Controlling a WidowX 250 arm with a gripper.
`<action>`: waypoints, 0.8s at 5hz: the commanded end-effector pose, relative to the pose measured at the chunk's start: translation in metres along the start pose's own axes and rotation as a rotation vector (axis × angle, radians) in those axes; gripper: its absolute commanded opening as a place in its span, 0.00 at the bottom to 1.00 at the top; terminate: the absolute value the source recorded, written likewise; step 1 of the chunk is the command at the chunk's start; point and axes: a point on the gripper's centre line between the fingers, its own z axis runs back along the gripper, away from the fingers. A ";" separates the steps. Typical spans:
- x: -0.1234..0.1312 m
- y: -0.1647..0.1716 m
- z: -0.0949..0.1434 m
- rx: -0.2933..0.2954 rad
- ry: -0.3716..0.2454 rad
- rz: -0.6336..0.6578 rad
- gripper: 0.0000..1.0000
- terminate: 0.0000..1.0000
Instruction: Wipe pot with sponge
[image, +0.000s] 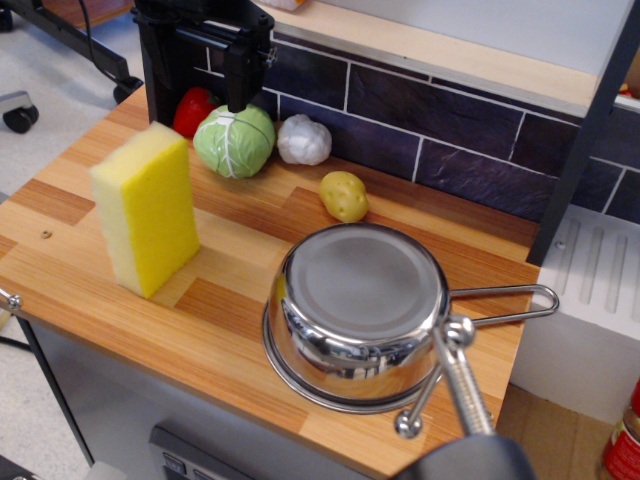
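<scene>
Your black end effector (247, 85) hangs at the worktop's eleven o'clock edge, its jaws fully open and holding nothing, just above a pale green cabbage (235, 141). The thick rectangular block of bright yellow foam sponge (147, 207) stands on its narrow end at nine o'clock on the butcher-block wooden worktop (90, 280), untouched. The mirror-finish stainless steel saucepan (357, 312) sits upside down at five o'clock, matte flat base up, flared rim on the wood, its wire-loop handle (505, 303) reaching toward three o'clock.

Watch the sponge first. Standing on end, it looks top-heavy; a grasp that lands off-centre or a brush from one finger will likely tip it flat, and it could fall toward the near edge at eight o'clock.

The foam will squash under the jaws, so a shallow pinch may slip out during the carry.

The cabbage, a white garlic bulb (303, 139) and a red vegetable (193, 109) crowd the back wall just beside your end effector; a low sideways move may knock them rolling. A small yellow potato (344, 196) lies behind the pot, near the likely path.

The pot rests loose near the front edge. Firm wiping pressure may slide it off at six o'clock.
</scene>
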 end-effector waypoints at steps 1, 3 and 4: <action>0.000 0.000 0.000 0.000 0.000 0.000 1.00 0.00; -0.003 -0.005 0.049 -0.083 0.054 -0.022 1.00 0.00; -0.024 0.002 0.054 -0.090 0.067 -0.065 1.00 0.00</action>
